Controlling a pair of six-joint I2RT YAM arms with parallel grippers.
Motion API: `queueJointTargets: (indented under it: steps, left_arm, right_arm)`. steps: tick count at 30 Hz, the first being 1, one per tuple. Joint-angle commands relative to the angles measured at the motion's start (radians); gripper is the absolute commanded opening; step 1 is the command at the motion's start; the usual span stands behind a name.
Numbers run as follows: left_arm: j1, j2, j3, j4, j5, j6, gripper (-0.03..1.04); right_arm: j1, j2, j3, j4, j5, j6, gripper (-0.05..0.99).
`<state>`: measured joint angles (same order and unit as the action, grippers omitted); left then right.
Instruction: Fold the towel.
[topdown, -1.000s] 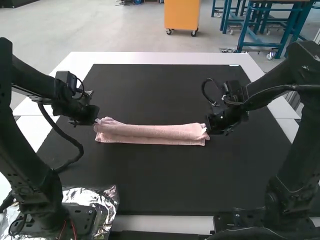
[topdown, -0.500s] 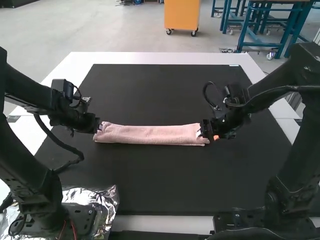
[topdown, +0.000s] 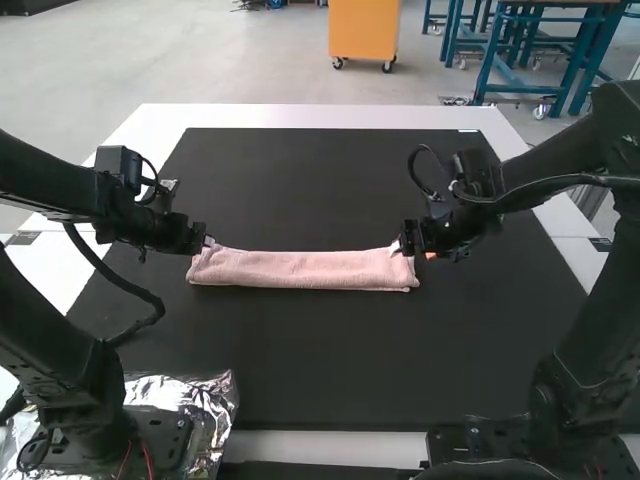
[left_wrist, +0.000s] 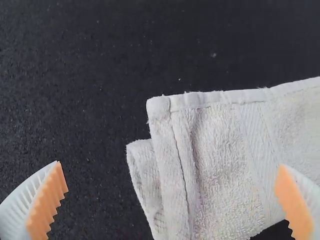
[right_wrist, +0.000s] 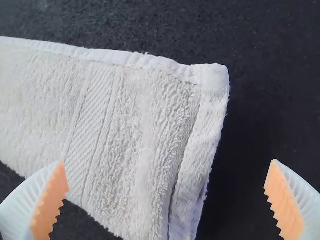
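**Towel (topdown: 305, 269) in a long, narrow folded strip, both ends free of any pinch**

From the high view, I have the pink towel lying crosswise on the dark mat (topdown: 320, 360), which covers much of the white worktop (topdown: 320, 116). The strip is fairly straight, lying between my two arms. My left tool (topdown: 206, 241) hangs at the strip's left end, and my right tool (topdown: 402, 246) is over by its right end; from up here I can't tell whether either one touches the cloth. Crinkled silver foil (topdown: 214, 405) sits by the base of the left arm (topdown: 70, 380), on the near side.

In the left wrist view, my left tool (left_wrist: 171, 167) is spread wide, nothing pinched in it. The towel's end lies between its white, ribbed fingers (left_wrist: 47, 202) with their orange pads. One of them is out over the mat, past the end; the other overlaps the cloth from where I'm looking. I can see a stitched hem, a squared corner (left_wrist: 159, 107) and a lower layer (left_wrist: 144, 162) poking out beyond the top one. A woven band (left_wrist: 257, 135) crosses the towel a little in from the end.

In the right wrist view, my right tool (right_wrist: 167, 164) is wide apart too, gripping nothing. The towel's other end lies between the fingers, its hem (right_wrist: 192, 150) thick along the edge, with another woven band (right_wrist: 90, 135) near it. One finger overlaps the cloth in my view, while the other is over the mat, beyond the end.
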<state>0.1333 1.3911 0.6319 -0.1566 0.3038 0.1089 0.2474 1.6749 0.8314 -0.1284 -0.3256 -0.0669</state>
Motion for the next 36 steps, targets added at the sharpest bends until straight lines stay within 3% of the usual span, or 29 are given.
queueJointTargets:
  steps: [1,16,21,22,27,36]
  left_arm:
    - [0.006,-0.017,0.029,0.005,0.014,-0.026,0.97]
    - [0.003,-0.020,0.023,0.012,0.017,-0.041,0.97]
    - [0.003,-0.020,0.022,0.011,0.017,-0.041,0.97]
    - [0.003,-0.020,0.022,0.017,0.021,-0.057,0.97]
    - [0.006,-0.020,0.022,0.031,0.021,-0.058,0.97]
    - [0.003,-0.020,0.026,0.037,0.021,-0.067,0.97]
  right_arm:
    - [0.012,0.029,-0.006,0.012,0.008,0.009,0.90]
    - [0.044,0.103,-0.003,0.065,0.010,0.013,0.90]
    - [0.055,0.149,-0.002,0.096,0.010,0.012,0.85]
    - [0.084,0.240,-0.008,0.119,-0.087,0.021,-0.03]
    - [0.079,0.244,-0.011,0.052,-0.099,-0.045,-0.02]
    - [-0.014,0.108,-0.011,0.024,-0.119,-0.042,-0.02]
